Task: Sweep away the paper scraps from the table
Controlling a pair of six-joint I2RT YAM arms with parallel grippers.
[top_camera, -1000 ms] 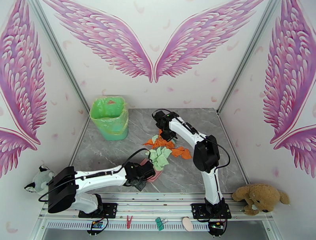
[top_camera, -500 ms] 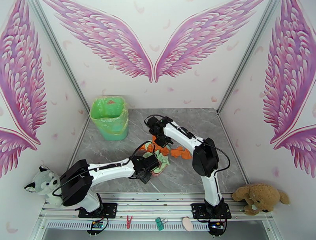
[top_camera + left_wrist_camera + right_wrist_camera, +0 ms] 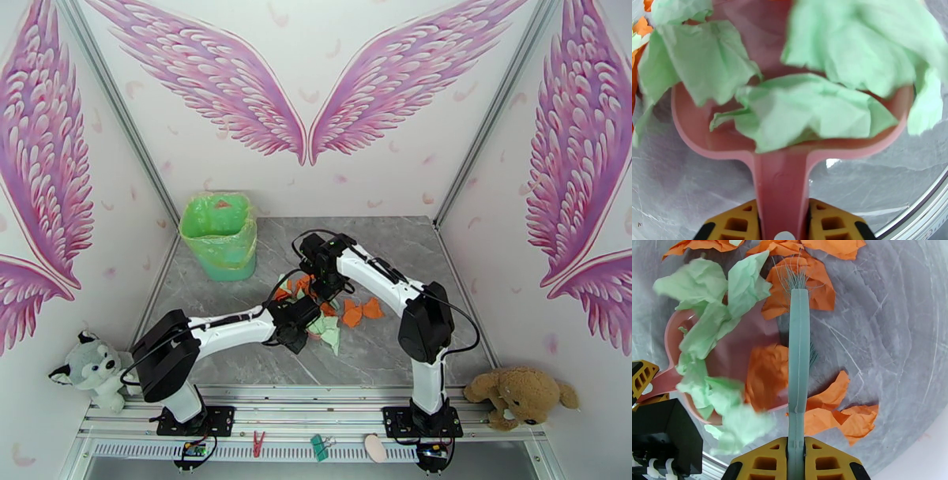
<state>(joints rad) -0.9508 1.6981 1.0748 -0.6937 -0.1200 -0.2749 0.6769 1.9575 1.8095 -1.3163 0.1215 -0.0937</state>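
Note:
My left gripper [image 3: 782,221] is shut on the handle of the pink dustpan [image 3: 711,138], which lies flat on the table [image 3: 442,331] at its middle. Crumpled mint green paper scraps [image 3: 809,114] are heaped in the pan and spill over its sides. My right gripper [image 3: 796,453] is shut on the handle of the green hand brush [image 3: 798,338]. The brush lies along the pan's open side with its bristles on orange scraps [image 3: 817,287]. One orange scrap [image 3: 766,374] sits inside the pan. More orange scraps [image 3: 837,417] lie on the table beside the brush, right of the grippers [image 3: 359,309].
A green bin [image 3: 220,235] lined with a bag stands at the back left of the table. A husky plush [image 3: 87,367] sits at the near left corner and a brown bear plush [image 3: 521,395] at the near right. The metal frame runs along the near edge.
The left arm has pushed the dustpan away from the near edge toward the scrap pile. The right arm has swung the brush left and nearer, dragging orange scraps toward the pan.

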